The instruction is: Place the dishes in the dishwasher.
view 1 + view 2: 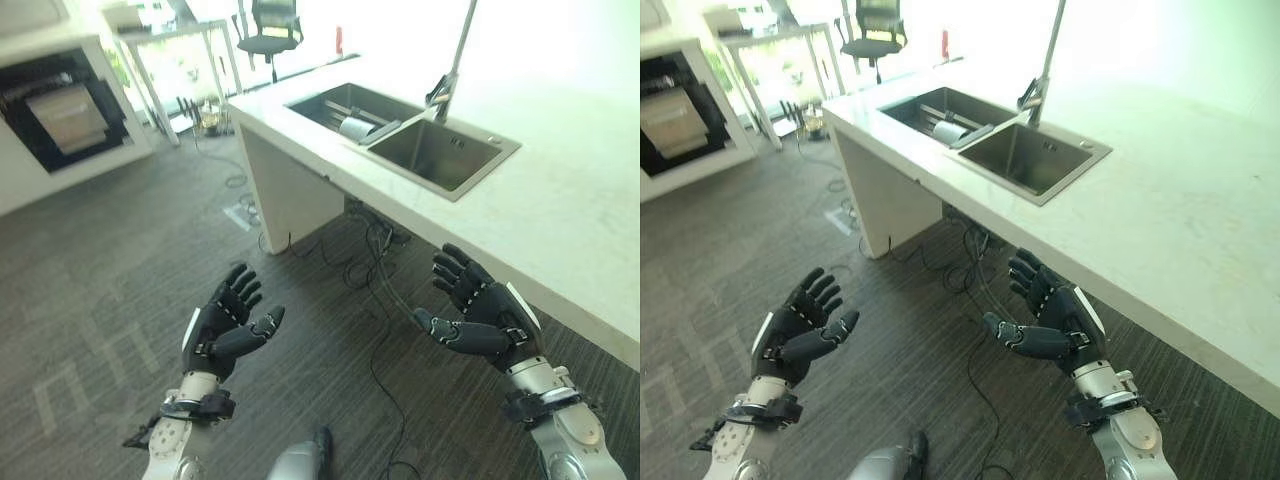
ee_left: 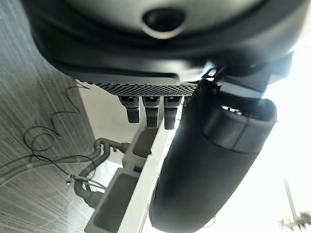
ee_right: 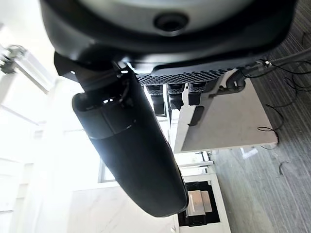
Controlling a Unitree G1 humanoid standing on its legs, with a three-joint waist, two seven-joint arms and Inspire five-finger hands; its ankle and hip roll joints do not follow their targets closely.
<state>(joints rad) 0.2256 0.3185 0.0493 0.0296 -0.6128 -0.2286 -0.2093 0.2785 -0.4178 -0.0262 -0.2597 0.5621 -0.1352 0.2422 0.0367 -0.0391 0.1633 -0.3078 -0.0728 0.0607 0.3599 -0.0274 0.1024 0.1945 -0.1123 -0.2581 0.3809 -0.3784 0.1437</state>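
A double steel sink (image 1: 440, 152) is set in the white counter (image 1: 560, 210) at the upper right, with a shiny cylindrical object (image 1: 354, 127) lying in its far basin. My left hand (image 1: 228, 322) hovers open over the carpet at the lower left, palm turned inward and nothing in it. My right hand (image 1: 478, 316) is open too, held just in front of the counter's near edge, facing the left hand. Both hands are well short of the sink. In the wrist views the left hand (image 2: 209, 160) and right hand (image 3: 131, 145) show straight fingers holding nothing.
A tall tap (image 1: 452, 70) rises behind the sink. A dark open appliance (image 1: 60, 115) sits in a white cabinet at the far left. An office chair (image 1: 268, 28) and a metal table frame (image 1: 180, 70) stand at the back. Loose cables (image 1: 370, 260) lie under the counter.
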